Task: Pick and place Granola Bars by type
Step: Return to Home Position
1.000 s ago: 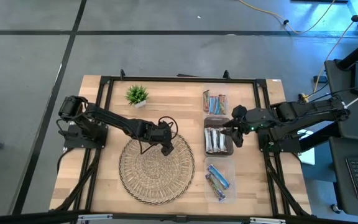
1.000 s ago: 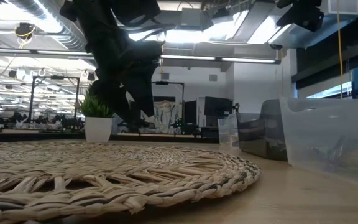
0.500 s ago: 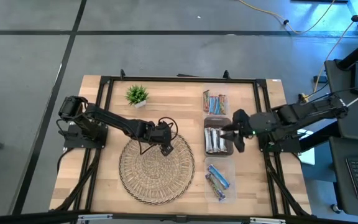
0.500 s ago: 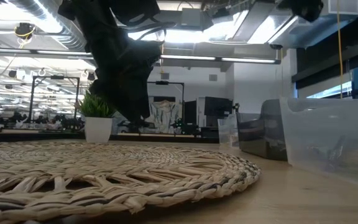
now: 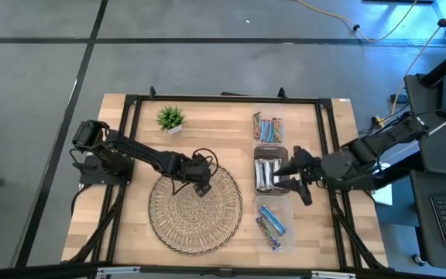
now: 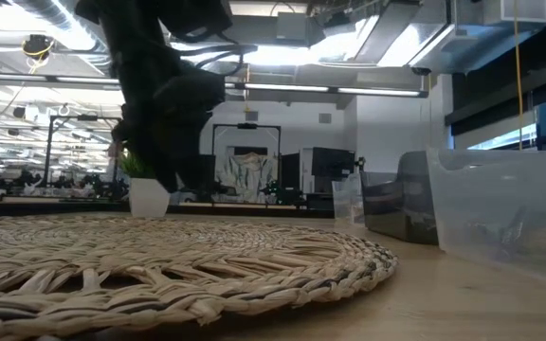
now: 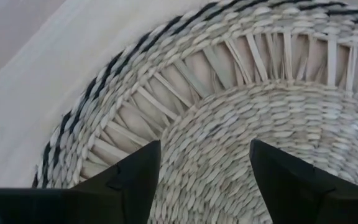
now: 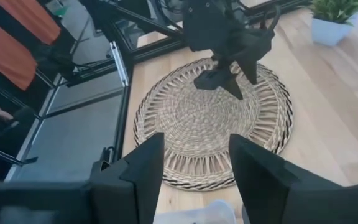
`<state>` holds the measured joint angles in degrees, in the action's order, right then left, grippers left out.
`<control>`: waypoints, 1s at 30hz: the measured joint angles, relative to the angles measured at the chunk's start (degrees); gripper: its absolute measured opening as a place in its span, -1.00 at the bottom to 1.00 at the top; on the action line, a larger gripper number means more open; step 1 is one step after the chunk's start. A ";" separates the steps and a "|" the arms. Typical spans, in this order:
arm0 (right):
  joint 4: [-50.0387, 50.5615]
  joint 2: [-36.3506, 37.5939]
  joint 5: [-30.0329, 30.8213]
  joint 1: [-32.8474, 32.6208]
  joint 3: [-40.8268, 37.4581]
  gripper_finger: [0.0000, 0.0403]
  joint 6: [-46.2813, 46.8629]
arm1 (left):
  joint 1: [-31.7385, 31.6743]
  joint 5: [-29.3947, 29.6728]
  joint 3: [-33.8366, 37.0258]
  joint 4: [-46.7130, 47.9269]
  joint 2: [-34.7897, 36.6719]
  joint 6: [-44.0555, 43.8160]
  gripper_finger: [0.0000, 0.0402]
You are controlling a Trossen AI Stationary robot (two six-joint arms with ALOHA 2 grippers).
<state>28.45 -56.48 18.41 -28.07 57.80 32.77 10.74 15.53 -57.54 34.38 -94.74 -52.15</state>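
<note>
The granola bars lie in three trays along the table's right side. Green/red, orange and blue bars (image 5: 267,128) are in the far tray, the silver-white bars (image 5: 267,173) in the middle tray, and a blue and a green bar in the near tray. My right gripper (image 5: 296,180) (image 8: 197,177) is open and holds nothing. It hovers by the middle tray's right edge and faces the table's left. My left gripper (image 5: 200,177) (image 7: 204,183) is open just above the far part of the round woven mat (image 5: 195,209), touching nothing.
A small potted plant (image 5: 170,118) stands at the far left of the table, also in the low view (image 6: 150,189). The woven mat (image 8: 210,118) covers the table's middle. The trays (image 6: 505,218) line the right side. A dark frame runs around the table's edges.
My right gripper has moved toward the table's near edge along the middle tray's right side, and its arm has swung with it. My left gripper has shifted a little toward the table's left over the mat. The bars have stayed where they were.
</note>
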 joint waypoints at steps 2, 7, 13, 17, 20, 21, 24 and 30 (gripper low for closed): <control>0.01 -0.38 -0.01 0.00 0.00 -0.09 0.04 | 0.45 -0.29 0.00 0.13 0.00 0.45 0.21; 0.40 -1.24 -0.02 0.02 0.00 -0.09 0.31 | 2.95 -0.23 0.00 0.16 0.00 2.17 0.22; 0.55 -3.82 2.81 -1.24 -0.02 -0.09 -3.47 | 8.07 4.80 0.00 -0.15 2.32 5.02 0.22; 0.47 -5.46 6.96 -2.22 -0.02 -0.09 -6.22 | 10.33 5.90 0.00 -3.11 8.58 9.84 0.21; 0.42 -5.80 7.04 -2.21 -0.02 -0.09 -6.27 | 11.17 5.84 0.06 -9.33 14.17 17.48 0.21; 0.05 -5.79 7.04 -2.22 -0.11 -0.09 -6.29 | 11.34 5.25 0.62 -13.04 16.05 20.32 0.21; -8.22 -5.63 6.99 -2.23 -2.95 -0.09 -8.01 | 11.09 2.57 4.01 -23.47 21.09 27.63 0.21; -30.77 -5.66 0.35 -0.20 -13.71 -0.09 -13.44 | 9.03 -0.43 14.64 -42.91 27.11 32.53 0.21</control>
<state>-2.32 -62.14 18.77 -28.28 44.09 19.34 19.77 15.10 -42.90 -8.53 -67.63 -19.62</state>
